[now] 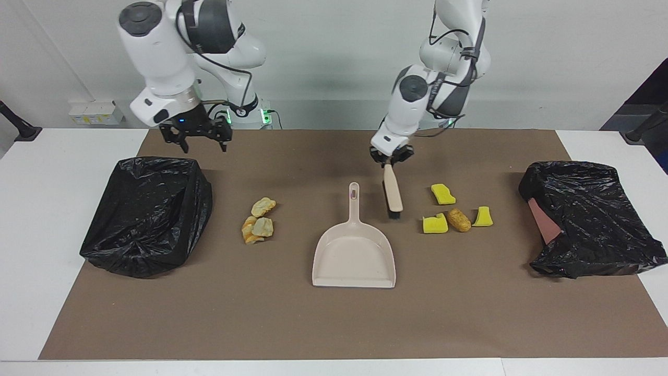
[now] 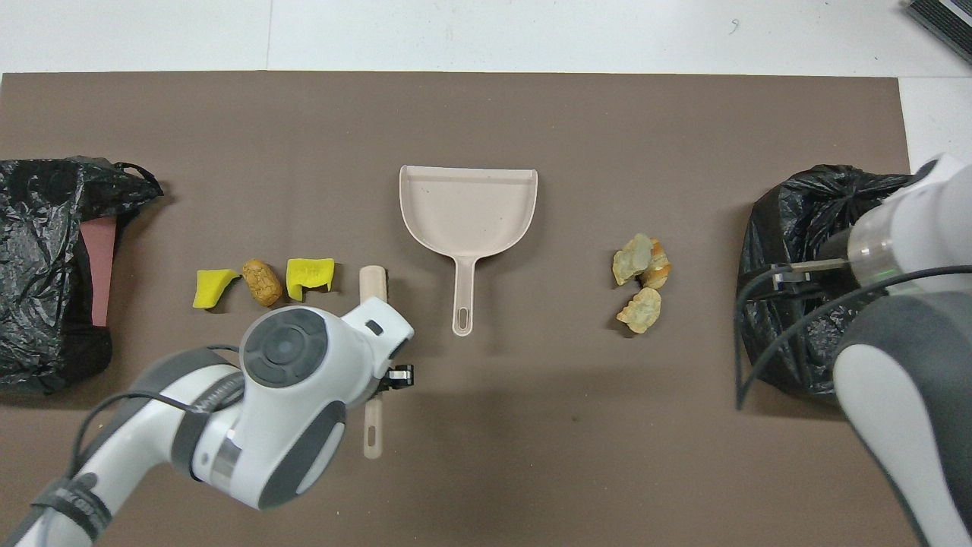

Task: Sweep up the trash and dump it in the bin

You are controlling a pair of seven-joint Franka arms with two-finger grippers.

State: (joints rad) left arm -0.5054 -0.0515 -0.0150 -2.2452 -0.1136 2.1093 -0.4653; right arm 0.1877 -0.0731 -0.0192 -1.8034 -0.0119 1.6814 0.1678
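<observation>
My left gripper (image 1: 390, 158) is shut on the beige handle of a brush (image 1: 392, 192). The brush hangs tilted with its dark bristles low over the mat, between the dustpan's handle and the yellow sponge chunks. In the overhead view the left arm covers most of the brush (image 2: 372, 282). Trash lies in two groups. Yellow sponge chunks (image 1: 442, 194) and a brown lump (image 1: 459, 220) lie toward the left arm's end. Pastry-like pieces (image 1: 259, 219) lie toward the right arm's end. My right gripper (image 1: 195, 137) waits open and empty over the mat by the bin (image 1: 146, 214) at its end.
A beige dustpan (image 1: 354, 256) lies mid-mat with its handle pointing at the robots. A second black-bagged bin (image 1: 589, 219) sits at the left arm's end, with a pink patch showing through the bag. A brown mat (image 1: 334, 324) covers the table.
</observation>
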